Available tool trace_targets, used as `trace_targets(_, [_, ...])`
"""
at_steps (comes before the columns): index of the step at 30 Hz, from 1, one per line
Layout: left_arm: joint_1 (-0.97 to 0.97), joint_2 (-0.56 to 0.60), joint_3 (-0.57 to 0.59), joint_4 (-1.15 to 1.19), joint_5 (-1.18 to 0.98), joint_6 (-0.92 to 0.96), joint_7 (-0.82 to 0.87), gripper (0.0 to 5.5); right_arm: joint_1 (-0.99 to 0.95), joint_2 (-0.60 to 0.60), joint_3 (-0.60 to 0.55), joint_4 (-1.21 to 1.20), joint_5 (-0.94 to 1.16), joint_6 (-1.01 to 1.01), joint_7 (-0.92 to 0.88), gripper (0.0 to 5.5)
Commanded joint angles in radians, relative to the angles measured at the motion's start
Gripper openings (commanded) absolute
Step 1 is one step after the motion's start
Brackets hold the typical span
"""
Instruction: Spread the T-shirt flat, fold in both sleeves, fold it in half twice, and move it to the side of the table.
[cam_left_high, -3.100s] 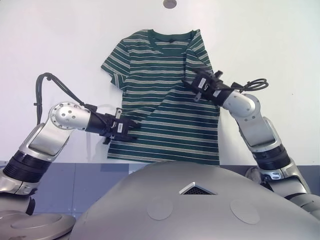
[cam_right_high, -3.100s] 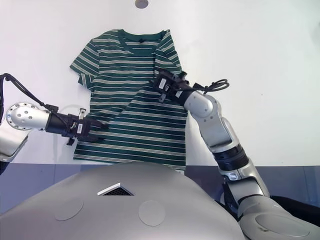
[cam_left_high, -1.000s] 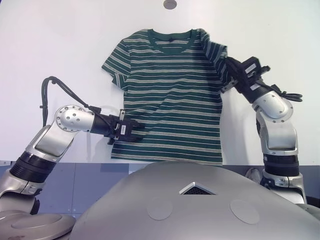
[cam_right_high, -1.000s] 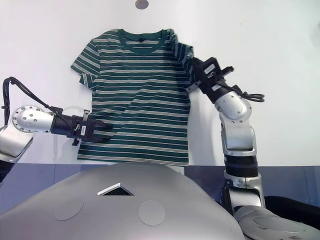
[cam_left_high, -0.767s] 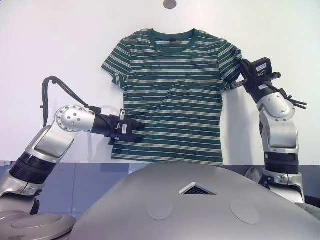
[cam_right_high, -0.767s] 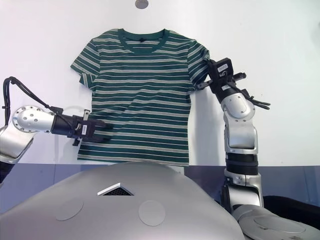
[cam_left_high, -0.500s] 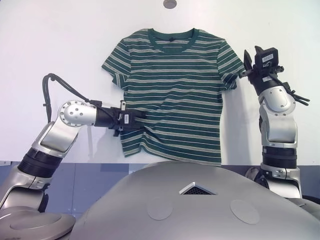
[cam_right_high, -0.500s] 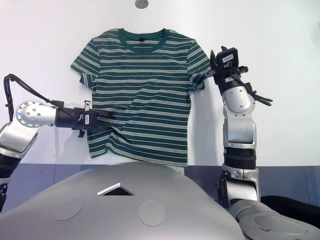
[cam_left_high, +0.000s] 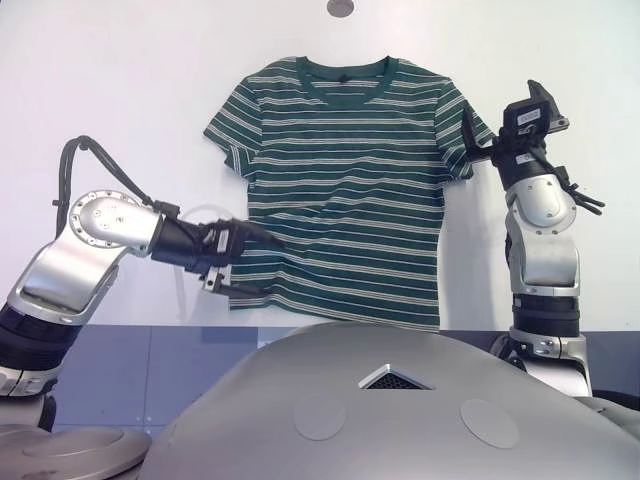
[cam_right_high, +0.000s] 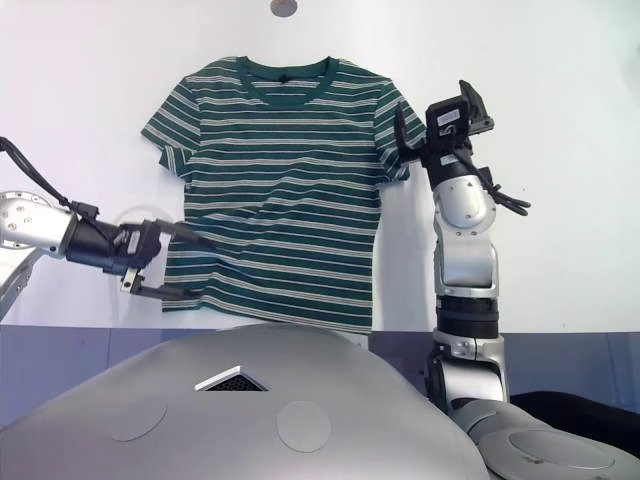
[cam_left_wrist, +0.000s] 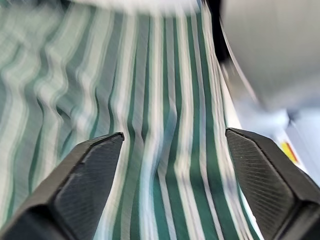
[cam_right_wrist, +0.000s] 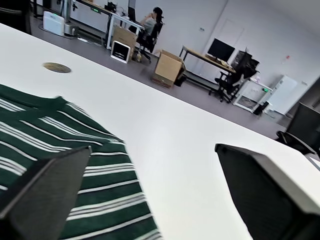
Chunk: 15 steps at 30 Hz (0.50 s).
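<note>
A green T-shirt with white stripes (cam_left_high: 340, 180) lies face up on the white table (cam_left_high: 120, 90), collar at the far side, both short sleeves spread out. Some wrinkles run across its lower half. My left gripper (cam_left_high: 248, 263) is open at the shirt's near left hem corner, one finger over the cloth and one at its edge; the left wrist view has striped fabric (cam_left_wrist: 165, 125) between the spread fingers. My right gripper (cam_left_high: 502, 112) is open and raised just beside the right sleeve (cam_left_high: 458, 125), holding nothing.
A round metal grommet (cam_left_high: 340, 7) sits in the table beyond the collar. Bare white table lies to the left and right of the shirt. The right wrist view looks across the table to an office with desks and boxes (cam_right_wrist: 167, 67) far off.
My left gripper has let go of the bunched hem, opened and risen a little; the hem has settled flatter. My right gripper, off the sleeve, has moved sideways and turned a lot.
</note>
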Motion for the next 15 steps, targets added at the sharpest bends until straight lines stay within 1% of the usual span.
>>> trace_targets(1, [-0.228, -0.189, 0.104, 0.046, -0.162, 0.182, 0.238, 3.94, 0.055, -0.064, 0.144, -0.147, 0.065, -0.014, 0.214, 4.73])
trace_targets(3, [-0.307, -0.317, 0.13, 0.076, -0.166, 0.203, 0.397, 3.94, 0.128, -0.153, 0.181, -0.25, 0.201, 0.039, 0.411, 4.73])
trace_targets(5, [-0.343, -0.406, 0.127, 0.115, -0.11, 0.179, 0.516, 3.94, 0.163, -0.215, 0.179, -0.289, 0.305, 0.101, 0.532, 4.73])
trace_targets(7, [-0.363, -0.489, 0.121, 0.159, -0.05, 0.148, 0.627, 3.94, 0.168, -0.266, 0.203, -0.277, 0.347, 0.159, 0.611, 4.73])
trace_targets(10, [-0.364, -0.567, 0.118, 0.19, 0.009, 0.115, 0.725, 3.94, 0.169, -0.321, 0.264, -0.25, 0.344, 0.224, 0.681, 4.73])
trace_targets(13, [-0.36, -0.608, 0.135, 0.223, 0.059, 0.081, 0.79, 3.94, 0.171, -0.406, 0.303, -0.194, 0.253, 0.183, 0.709, 4.73])
trace_targets(15, [-0.363, -0.624, 0.157, 0.245, 0.075, 0.066, 0.822, 3.94, 0.16, -0.468, 0.301, -0.157, 0.19, 0.132, 0.724, 4.73])
